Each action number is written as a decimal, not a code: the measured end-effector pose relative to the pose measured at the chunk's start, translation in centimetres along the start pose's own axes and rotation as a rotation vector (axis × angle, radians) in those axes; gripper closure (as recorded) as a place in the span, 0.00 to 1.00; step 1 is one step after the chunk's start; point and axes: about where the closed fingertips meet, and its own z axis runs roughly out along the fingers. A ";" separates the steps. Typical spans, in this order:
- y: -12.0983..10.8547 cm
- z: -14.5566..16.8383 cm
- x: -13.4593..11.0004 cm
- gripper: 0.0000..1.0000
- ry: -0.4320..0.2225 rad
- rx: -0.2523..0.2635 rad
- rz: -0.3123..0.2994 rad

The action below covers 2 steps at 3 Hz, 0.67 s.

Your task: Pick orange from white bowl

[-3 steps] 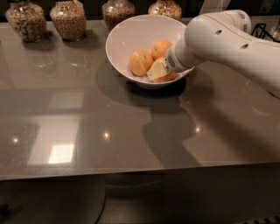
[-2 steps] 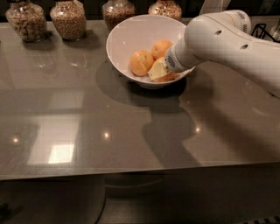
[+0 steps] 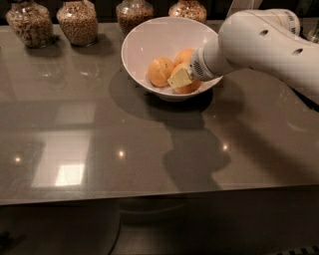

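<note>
The white bowl point(image 3: 144, 35) on the grey table point(image 3: 99, 139) holds oranges point(image 3: 160, 71) (three visible). The gripper point(image 3: 180, 77) sits inside against them, open or closed indiscernible. Four grain-filled glass jars point(image 3: 77, 21) stand behind.

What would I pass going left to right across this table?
Going right: left jar → second jar → white bowl, left rim → left orange → gripper, inside the bowl → arm. The third jar and fourth jar overlap the bowl.
</note>
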 end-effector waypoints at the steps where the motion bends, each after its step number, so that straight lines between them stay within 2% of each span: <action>1: 0.7 -3.3 -2.6 1.00 -0.125 -0.028 -0.038; 2: 0.9 -7.2 -4.5 1.00 -0.206 -0.086 -0.074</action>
